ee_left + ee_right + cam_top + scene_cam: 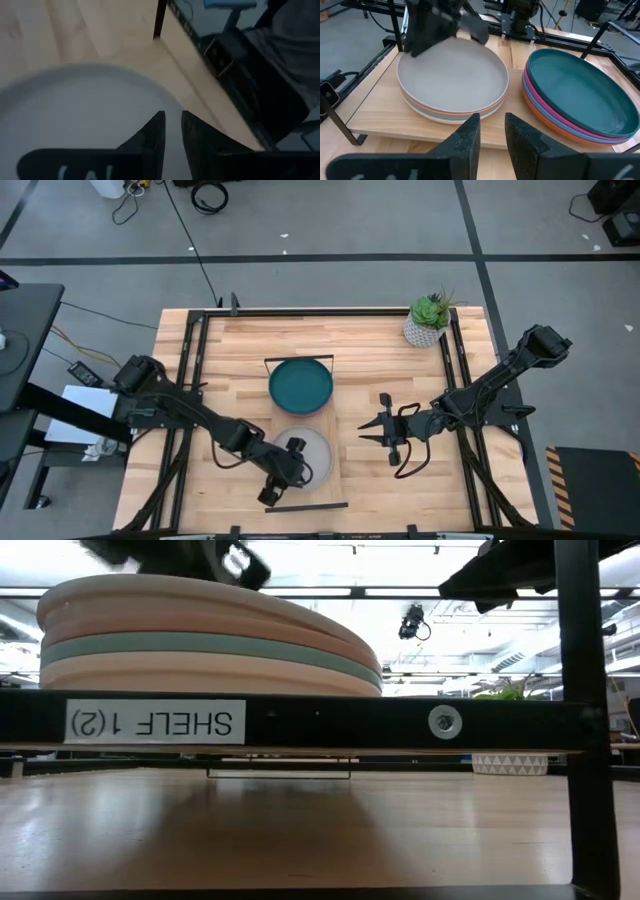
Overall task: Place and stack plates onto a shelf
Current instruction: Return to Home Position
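Observation:
The shelf point(338, 432) runs from far to near at the table's middle and carries two stacks of plates. The far stack has the dark teal plate point(300, 385) on top, over blue, magenta and orange plates point(570, 125). The near stack has the pale grey plate point(312, 450) on top, over peach, light teal and cream plates point(200, 645). My left gripper point(290, 465) is over the near-left part of the grey plate point(75, 110), fingers close together and empty. My right gripper point(362, 427) hangs to the right of the shelf, pointing at it, fingers close together and empty.
A small potted plant point(430, 320) stands at the table's far right corner. Thin black frames stand at the shelf's far end point(298, 358) and near end point(305, 506). Bare tabletop lies on both sides of the shelf.

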`<state>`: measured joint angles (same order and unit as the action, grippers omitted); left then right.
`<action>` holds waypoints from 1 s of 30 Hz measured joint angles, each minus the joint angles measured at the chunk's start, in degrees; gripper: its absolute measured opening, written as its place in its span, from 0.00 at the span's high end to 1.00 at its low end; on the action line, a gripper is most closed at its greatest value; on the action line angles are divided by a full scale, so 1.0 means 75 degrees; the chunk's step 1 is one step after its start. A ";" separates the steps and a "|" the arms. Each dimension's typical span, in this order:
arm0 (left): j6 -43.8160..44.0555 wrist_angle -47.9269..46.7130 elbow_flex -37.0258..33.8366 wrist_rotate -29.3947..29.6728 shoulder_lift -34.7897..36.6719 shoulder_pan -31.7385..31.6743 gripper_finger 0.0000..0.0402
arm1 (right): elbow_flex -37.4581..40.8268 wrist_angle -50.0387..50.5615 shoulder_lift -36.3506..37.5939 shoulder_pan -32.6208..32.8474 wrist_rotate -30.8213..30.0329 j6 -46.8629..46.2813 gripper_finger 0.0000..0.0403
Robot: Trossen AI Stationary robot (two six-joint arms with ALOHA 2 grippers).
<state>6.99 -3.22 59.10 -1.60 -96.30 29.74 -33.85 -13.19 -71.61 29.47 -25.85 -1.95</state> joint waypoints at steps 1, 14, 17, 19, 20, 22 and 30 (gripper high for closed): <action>-0.0011 -0.0022 0.0024 0.0001 0.0106 -0.0015 0.83 | 0.0000 0.0009 0.0000 0.0000 0.0000 -0.0006 0.76; -0.0429 0.1279 -0.2136 0.1047 0.2465 -0.0242 0.88 | 0.0191 0.0428 0.0851 -0.0004 0.0006 -0.0147 0.84; -0.0430 0.2098 -0.2936 0.1438 0.3059 -0.0256 0.90 | 0.0670 0.0152 0.1350 -0.0096 0.0004 -0.0163 0.86; -0.0426 0.2395 -0.3439 0.1686 0.3387 -0.0237 0.91 | 0.1090 -0.0116 0.1814 -0.0180 -0.0009 -0.0196 0.87; -0.0426 0.2605 -0.3612 0.1805 0.3498 -0.0239 0.92 | 0.1281 -0.0304 0.2029 -0.0222 -0.0005 -0.0200 0.88; -0.0425 0.2749 -0.3945 0.2047 0.3881 -0.0245 0.92 | 0.1701 -0.0546 0.2532 -0.0344 -0.0003 -0.0202 0.89; -0.0691 0.2969 -0.4730 0.2817 0.5187 -0.0257 0.93 | 0.2774 -0.0429 0.4482 -0.0770 0.0020 -0.0284 0.89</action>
<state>1.81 19.05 23.63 19.53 -57.40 27.81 -13.04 -16.41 -38.00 23.70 -25.69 -4.08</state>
